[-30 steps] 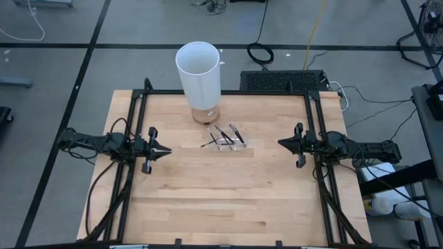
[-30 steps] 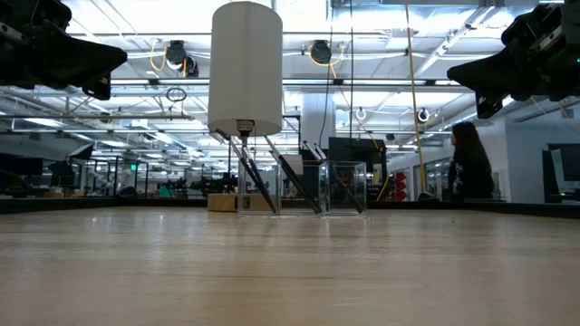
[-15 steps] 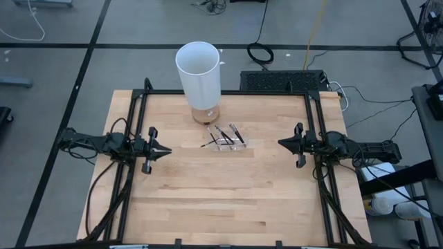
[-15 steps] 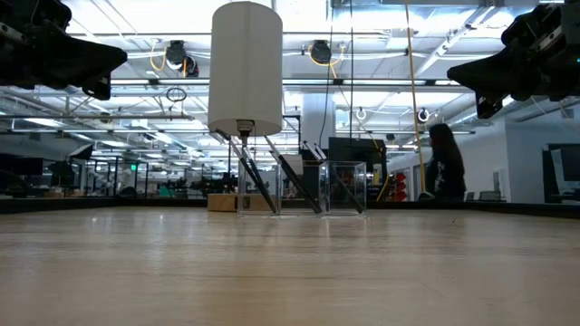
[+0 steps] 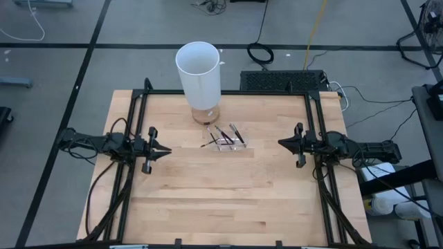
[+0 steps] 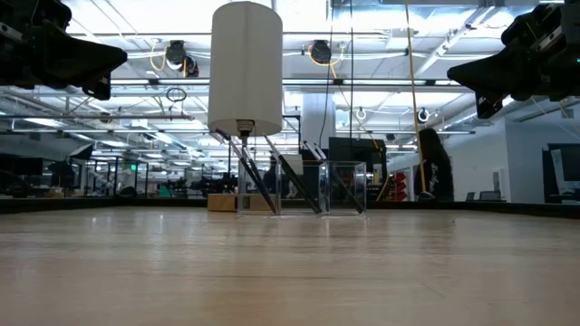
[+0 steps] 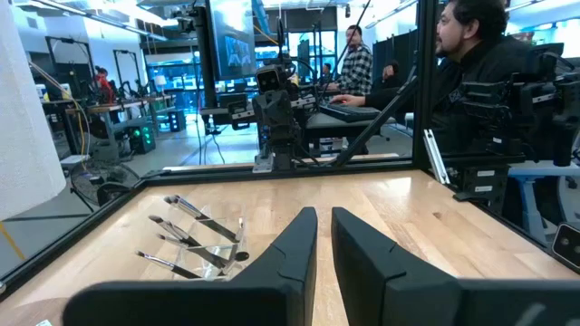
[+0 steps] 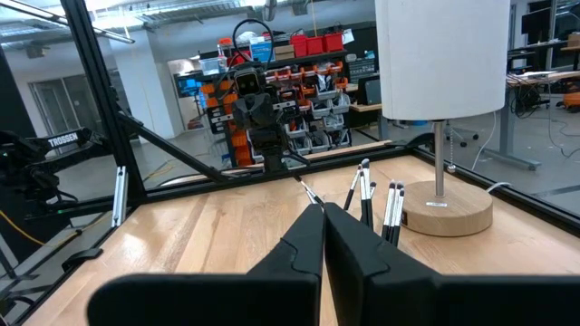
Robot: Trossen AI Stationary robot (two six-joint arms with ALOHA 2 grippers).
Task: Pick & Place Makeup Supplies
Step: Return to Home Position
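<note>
The makeup brushes (image 5: 223,135) lean in the small clear box (image 5: 234,144) near the middle of the desk (image 5: 221,200), a bit toward the far edge; they are thin and dark with pale tips, and they tilt different ways; one pokes out over the side that faces my left arm. A lamp stands just beside the box on the far side; it has a tall white shade (image 5: 199,66) and a round wooden foot (image 5: 205,115).

My left gripper (image 5: 166,150) hangs above the left side of the desk, well apart from the box, and points at it; its jaws are drawn close with only a thin gap, and they grasp nothing. My right gripper (image 5: 281,143) hangs above the right side and faces the box from the other way, also well apart; its jaws are clenched, pressed right together, and they grasp nothing.

From my left wrist I can see a person in a dark top (image 7: 480,81) sitting past the edge of the desk; far off in the room behind the desk another person in dark clothes (image 6: 435,163) stands.
</note>
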